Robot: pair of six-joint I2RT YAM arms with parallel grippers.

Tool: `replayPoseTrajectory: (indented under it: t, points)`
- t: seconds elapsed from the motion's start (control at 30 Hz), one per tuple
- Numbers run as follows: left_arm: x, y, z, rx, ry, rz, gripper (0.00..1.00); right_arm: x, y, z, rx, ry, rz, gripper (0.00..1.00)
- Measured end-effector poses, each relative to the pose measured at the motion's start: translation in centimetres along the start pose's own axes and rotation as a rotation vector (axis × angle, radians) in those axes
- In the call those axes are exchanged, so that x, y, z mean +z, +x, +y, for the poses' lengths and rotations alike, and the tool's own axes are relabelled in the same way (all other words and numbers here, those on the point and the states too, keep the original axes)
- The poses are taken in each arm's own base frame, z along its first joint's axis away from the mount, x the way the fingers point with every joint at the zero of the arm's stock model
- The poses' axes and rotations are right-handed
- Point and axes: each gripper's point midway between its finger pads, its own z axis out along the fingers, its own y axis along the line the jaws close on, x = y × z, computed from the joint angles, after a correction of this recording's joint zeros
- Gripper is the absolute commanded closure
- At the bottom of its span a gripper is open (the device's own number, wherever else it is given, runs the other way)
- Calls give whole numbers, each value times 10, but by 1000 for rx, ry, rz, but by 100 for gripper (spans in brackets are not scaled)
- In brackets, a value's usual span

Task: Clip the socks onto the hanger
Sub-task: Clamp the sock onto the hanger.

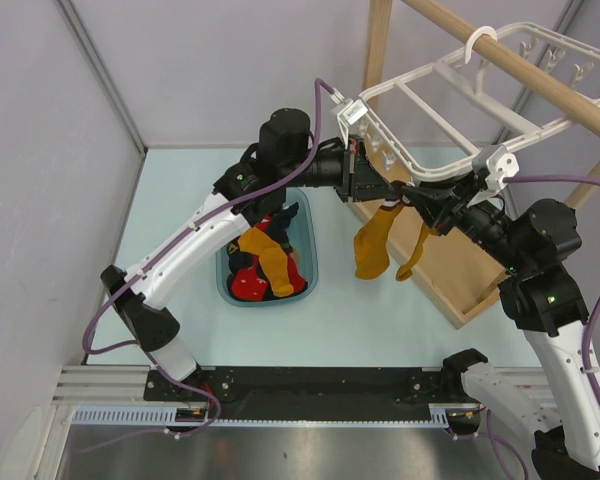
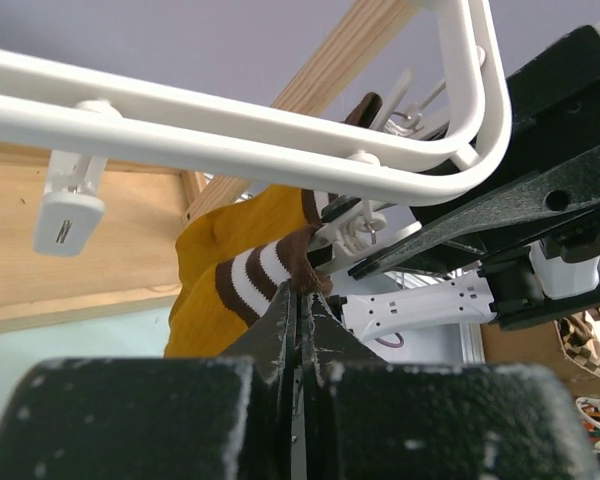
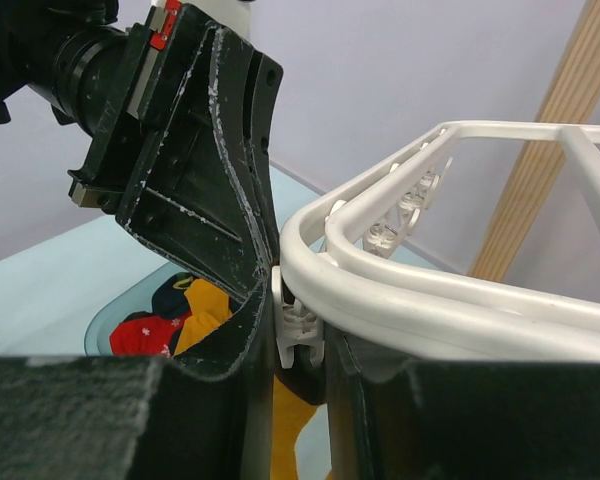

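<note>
Seen from above, both arms meet at the near left corner of the white hanger [image 1: 450, 112], which hangs by its hook from the round rod of a wooden rack [image 1: 525, 62]. The left pincer [image 1: 380, 186] and right pincer [image 1: 408, 196] are nearly touching under the frame. A striped sock [image 1: 372, 245] dangles below them, with a second mustard sock [image 1: 417, 255] just beside it, both over the rack's wooden base. On the pale blue worktop [image 1: 380, 320] under the left arm sits a clear blue tub [image 1: 311, 270] of red, navy and mustard socks (one mustard sock [image 1: 270, 258] lies on top). From the left wrist, the left pincer's fingers are pressed together, pinching the brown, white-banded cuff of the striped sock right under the hanger's rounded corner. A free clip [image 2: 68, 215] dangles farther along the bar, and the right arm's black pincer fills the right side. From the right wrist, the right pincer's fingers sit on either side of a small white clip [image 3: 300, 330] beneath the frame's corner, squeezing it, with a finger of the left pincer just beside that clip and the tub in the background.
</note>
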Motion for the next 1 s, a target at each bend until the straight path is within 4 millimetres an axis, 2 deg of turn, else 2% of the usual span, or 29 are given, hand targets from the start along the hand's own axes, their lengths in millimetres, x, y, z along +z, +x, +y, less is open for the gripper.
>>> replayPoseTrajectory:
  t: [0.67,1.0]
  points:
    - [3,9,18,-72,-83,23,100,-1,-1,0,-6,0,-4,100]
    - [3,8,17,-97,-84,22,100,0,-1,0,-13,0,-2,100]
